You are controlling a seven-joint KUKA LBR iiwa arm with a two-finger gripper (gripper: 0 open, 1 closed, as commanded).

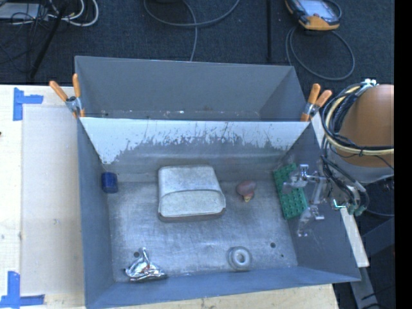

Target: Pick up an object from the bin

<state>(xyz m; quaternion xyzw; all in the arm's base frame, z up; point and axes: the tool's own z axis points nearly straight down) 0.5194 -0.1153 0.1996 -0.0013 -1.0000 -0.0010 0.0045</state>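
Grey bin (pixel 129 237): tool (pixel 305 201) at right wall, partly hiding green studded plate (pixel 286 193); grip state unclear.

Arm (pixel 353 193) comes in from the right. Orange wrist cover (pixel 374 122) faces up, with black and yellow cables (pixel 336 137) looped round its left side. Hand (pixel 302 201) sits low, left of the wrist, pointing left.

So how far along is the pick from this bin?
Done: nothing is out yet; the blue block, pale box, brown lump, ring and crumpled foil lie on the bin floor. In hand: the tool sits low at the view's right wall beside the green studded plate; a grip I cannot confirm. Left: grasping and lifting one thing.
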